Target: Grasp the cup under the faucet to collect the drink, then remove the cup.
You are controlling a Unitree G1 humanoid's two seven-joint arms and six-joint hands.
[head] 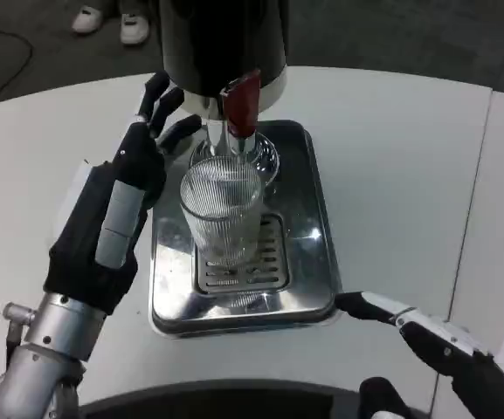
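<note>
Head view: the cup (221, 218) stands upright on the grille of a steel tray (308, 209) on the white desk (391, 148), right under the faucet (234, 140) with its red lever (241, 103); the black dispenser (224, 39) rises at the far side. The cup is clear, ribbed, and looks like thin glass or hard plastic — stiff, light while empty, and probably brittle. I cannot tell whether any drink is in it.

The left hand (116, 209) is raised just left of the cup, fingers (155, 98) stretched toward the dispenser and apart, holding nothing; it does not appear to touch the cup. The right hand (435, 340) hovers well above the desk at the near right, beside the tray's near corner, fingers extended and empty.

Handling, as I judge it: the ribs should give some bite, yet a wet wall could slip, so wrap the middle of the wall from the left, thumb opposite the fingers — not the rim, which sits close under the spout. Once filled it will be heavier and liable to slosh, so keep it level when drawing it toward the near side.
</note>
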